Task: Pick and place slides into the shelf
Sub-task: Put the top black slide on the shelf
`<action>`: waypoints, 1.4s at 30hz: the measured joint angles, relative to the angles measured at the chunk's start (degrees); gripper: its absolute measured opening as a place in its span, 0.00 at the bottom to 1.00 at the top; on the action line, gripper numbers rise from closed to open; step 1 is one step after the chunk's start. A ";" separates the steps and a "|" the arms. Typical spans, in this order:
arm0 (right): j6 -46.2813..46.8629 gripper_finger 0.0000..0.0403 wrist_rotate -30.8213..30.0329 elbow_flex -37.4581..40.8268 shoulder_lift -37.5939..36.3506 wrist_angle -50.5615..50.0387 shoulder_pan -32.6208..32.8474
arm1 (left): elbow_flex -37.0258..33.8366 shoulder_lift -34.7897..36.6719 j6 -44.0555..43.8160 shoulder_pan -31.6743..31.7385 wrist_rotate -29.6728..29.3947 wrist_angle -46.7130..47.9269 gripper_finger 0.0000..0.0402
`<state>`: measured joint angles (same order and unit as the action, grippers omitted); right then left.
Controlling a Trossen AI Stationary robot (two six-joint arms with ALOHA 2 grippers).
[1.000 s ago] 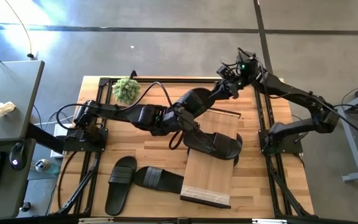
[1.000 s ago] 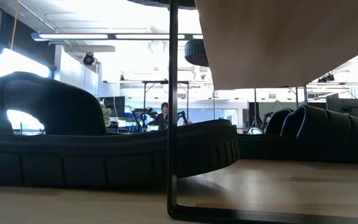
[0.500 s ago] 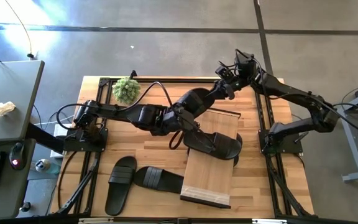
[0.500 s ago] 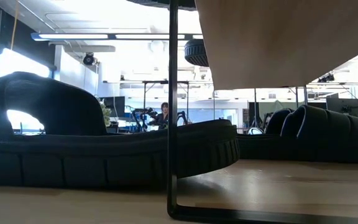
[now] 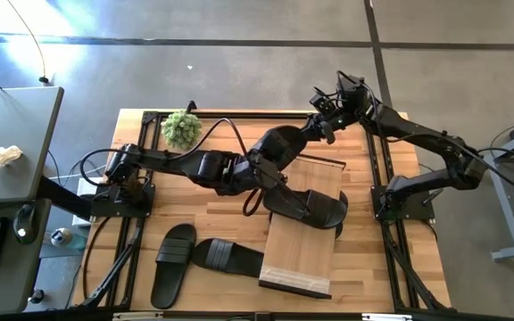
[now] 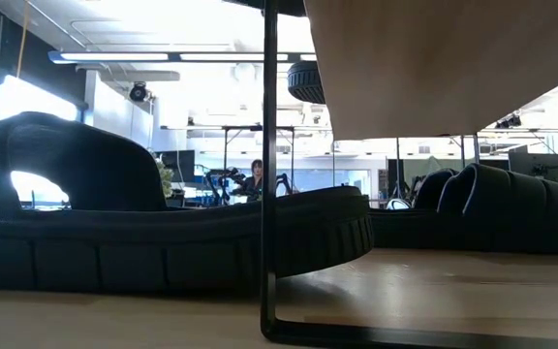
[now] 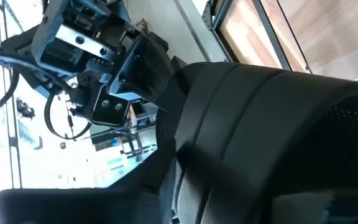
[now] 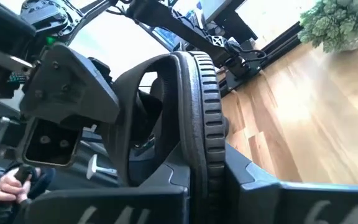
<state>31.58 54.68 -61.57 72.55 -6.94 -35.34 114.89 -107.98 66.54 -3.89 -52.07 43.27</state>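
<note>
The right gripper (image 5: 327,127) has clamped onto the raised matte black rubber slide (image 5: 279,144); left gripper (image 5: 259,166) loosening. Five slides, one light-wood shelf (image 5: 303,254).

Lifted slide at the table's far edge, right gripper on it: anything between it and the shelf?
Partly. The right gripper holds the lifted slide just beyond the shelf. Another slide lies across the shelf's far half, and the left gripper sits beside that end. The near half is bare.
</note>
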 joint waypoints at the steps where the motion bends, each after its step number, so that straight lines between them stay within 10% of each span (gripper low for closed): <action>1: -0.13 0.03 0.06 0.00 0.00 -0.04 -0.14 | 0.00 0.00 -0.65 -0.02 -0.05 0.01 0.28; 12: -0.84 0.03 1.31 0.01 -0.04 -0.57 -4.26 | 0.02 0.00 -2.41 -1.65 -14.36 0.93 0.53; 28: -1.76 0.03 1.52 0.00 -0.79 -1.57 -15.34 | 0.07 4.46 -34.09 -4.12 -22.76 1.02 0.55; 42: -5.46 0.03 -0.40 -0.01 -10.43 -5.65 -22.95 | 0.11 16.93 -84.23 2.99 8.80 15.36 0.55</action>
<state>26.12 54.27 -61.58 62.13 -12.59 -58.29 115.00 -91.05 -17.69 -0.90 -43.26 58.63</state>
